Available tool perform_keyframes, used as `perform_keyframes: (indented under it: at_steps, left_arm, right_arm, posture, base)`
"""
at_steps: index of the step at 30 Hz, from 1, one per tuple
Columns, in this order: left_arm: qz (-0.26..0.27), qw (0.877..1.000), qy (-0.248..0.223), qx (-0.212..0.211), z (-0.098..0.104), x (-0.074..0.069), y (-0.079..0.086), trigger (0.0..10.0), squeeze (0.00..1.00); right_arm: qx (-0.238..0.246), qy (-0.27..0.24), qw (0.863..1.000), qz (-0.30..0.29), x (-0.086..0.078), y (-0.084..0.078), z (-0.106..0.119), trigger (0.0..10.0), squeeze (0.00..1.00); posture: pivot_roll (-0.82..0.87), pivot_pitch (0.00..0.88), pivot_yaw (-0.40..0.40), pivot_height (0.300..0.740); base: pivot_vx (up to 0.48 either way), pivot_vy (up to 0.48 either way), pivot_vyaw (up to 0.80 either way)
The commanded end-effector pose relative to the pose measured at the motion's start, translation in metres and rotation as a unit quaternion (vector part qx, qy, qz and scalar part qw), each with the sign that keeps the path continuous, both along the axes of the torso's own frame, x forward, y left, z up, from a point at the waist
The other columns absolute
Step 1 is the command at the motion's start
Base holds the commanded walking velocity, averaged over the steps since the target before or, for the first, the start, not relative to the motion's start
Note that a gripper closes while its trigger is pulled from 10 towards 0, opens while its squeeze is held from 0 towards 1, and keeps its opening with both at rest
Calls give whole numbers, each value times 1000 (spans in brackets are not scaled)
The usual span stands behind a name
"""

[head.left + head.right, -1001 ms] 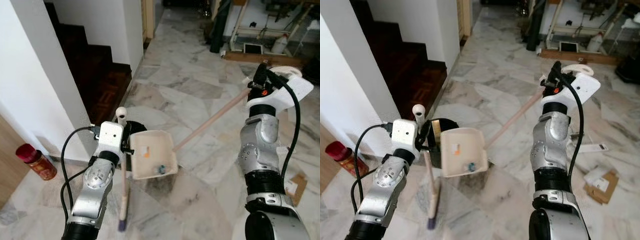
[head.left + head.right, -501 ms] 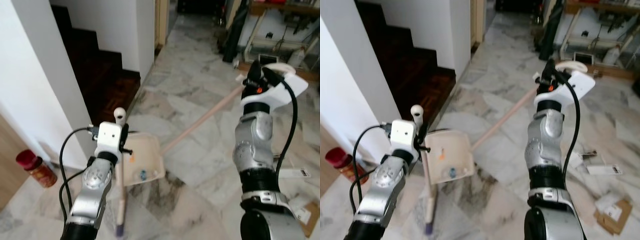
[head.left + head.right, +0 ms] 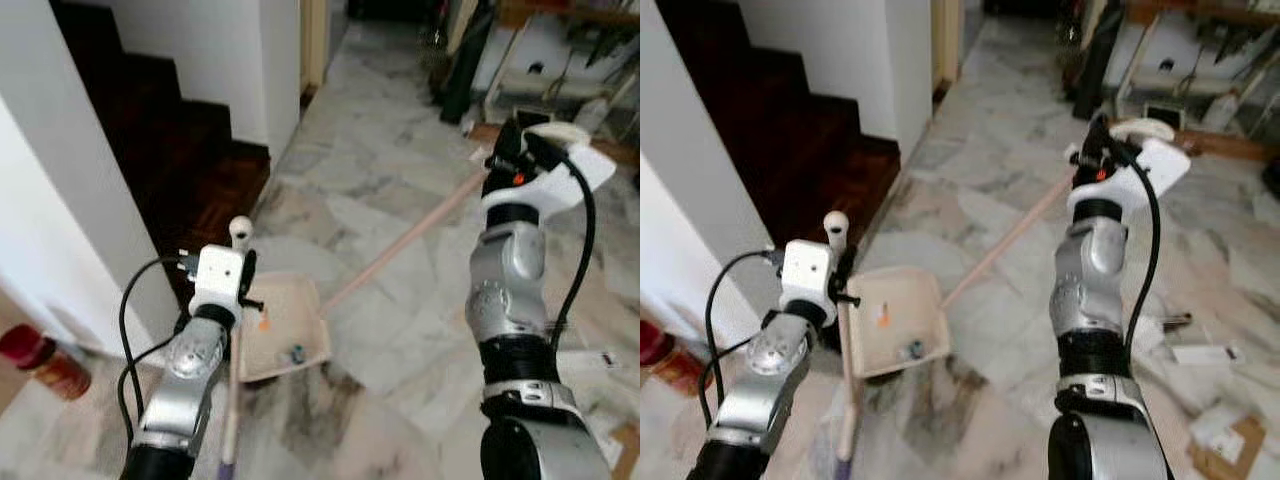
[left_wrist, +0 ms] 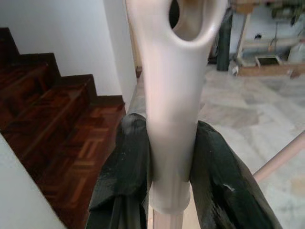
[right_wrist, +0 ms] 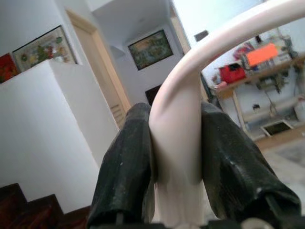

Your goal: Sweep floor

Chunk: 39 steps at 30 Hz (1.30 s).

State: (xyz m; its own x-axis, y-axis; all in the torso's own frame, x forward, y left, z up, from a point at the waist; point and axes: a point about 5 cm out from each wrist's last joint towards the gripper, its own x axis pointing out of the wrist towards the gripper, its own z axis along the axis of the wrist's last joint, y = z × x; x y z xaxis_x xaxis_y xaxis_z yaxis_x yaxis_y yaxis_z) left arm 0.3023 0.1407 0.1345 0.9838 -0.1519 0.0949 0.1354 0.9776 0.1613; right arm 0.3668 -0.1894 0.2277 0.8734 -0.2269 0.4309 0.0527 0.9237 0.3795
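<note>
My left gripper [image 3: 240,285] is shut on the upright cream broom handle [image 3: 236,330], just below its looped top; the wrist view shows both fingers [image 4: 126,162] pressed against the handle [image 4: 170,119]. A cream dustpan [image 3: 282,322] is held above the marble floor beside the broom, with an orange bit and a small dark bit inside. Its long pale handle [image 3: 400,250] slants up to my right gripper [image 3: 503,170], which is shut on the handle's curved end [image 5: 177,143].
Dark wooden stairs [image 3: 170,150] and a white wall corner [image 3: 60,230] stand to the left. A red can [image 3: 35,355] sits by the wall. Paper and cardboard scraps [image 3: 1205,352] lie on the floor at right. Furniture and clutter [image 3: 560,70] fill the back.
The camera has shifted. The dustpan keeps much the same raised, tilted pose. Both grippers keep their holds.
</note>
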Motion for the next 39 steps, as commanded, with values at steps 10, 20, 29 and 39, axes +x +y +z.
perform_keyframes:
  at_steps: [10,20,29,39]
  left_arm:
    - [-3,999,-35,6,16,2,2,10000,0]
    - [-7,1000,-28,7,14,1,0,10000,0]
    - [-4,1000,-21,2,12,1,1,10000,0]
    - [5,999,2,33,2,-5,12,10000,0]
  right_arm:
    - [16,-49,999,8,-2,6,22,10000,0]
    - [19,-49,999,16,-1,9,23,10000,0]
    - [8,-47,999,18,-1,11,23,10000,0]
    - [13,-50,998,20,-1,11,25,10000,0]
  posture:
    - [101,0,-28,740]
    - [106,0,-36,740]
    - [103,2,-37,740]
    - [102,3,-35,740]
  base:
    - [138,0,283]
    - [0,0,0]
    - [0,0,307]
    - [0,0,0]
